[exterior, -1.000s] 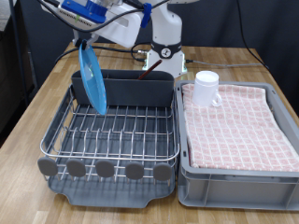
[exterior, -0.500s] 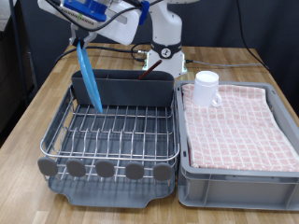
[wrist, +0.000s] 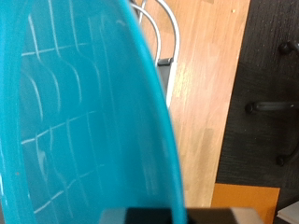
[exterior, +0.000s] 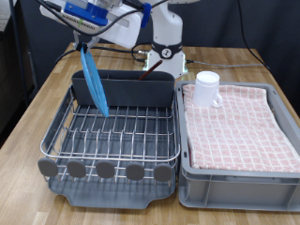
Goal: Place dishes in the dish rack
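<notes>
Dish rack (exterior: 112,131): silver wire grid on dark grey tray, on the desk (exterior: 47,89) toward the exterior view's left, front edge near the desk's near edge. Grey bin (exterior: 239,173) lined with pink checked cloth (exterior: 239,127) just beside it. Light-blue plate (exterior: 92,80) held edge-on, tilted, over rack's far-left corner, lower rim down at the wires. Pincer (exterior: 84,42) clamped on plate's upper rim. White mug (exterior: 206,87) on the cloth, far corner of bin.

A grey bin (exterior: 234,183) lined with pink checked cloth (exterior: 239,127) sits on a seemingly wooden table (exterior: 47,98).
</notes>
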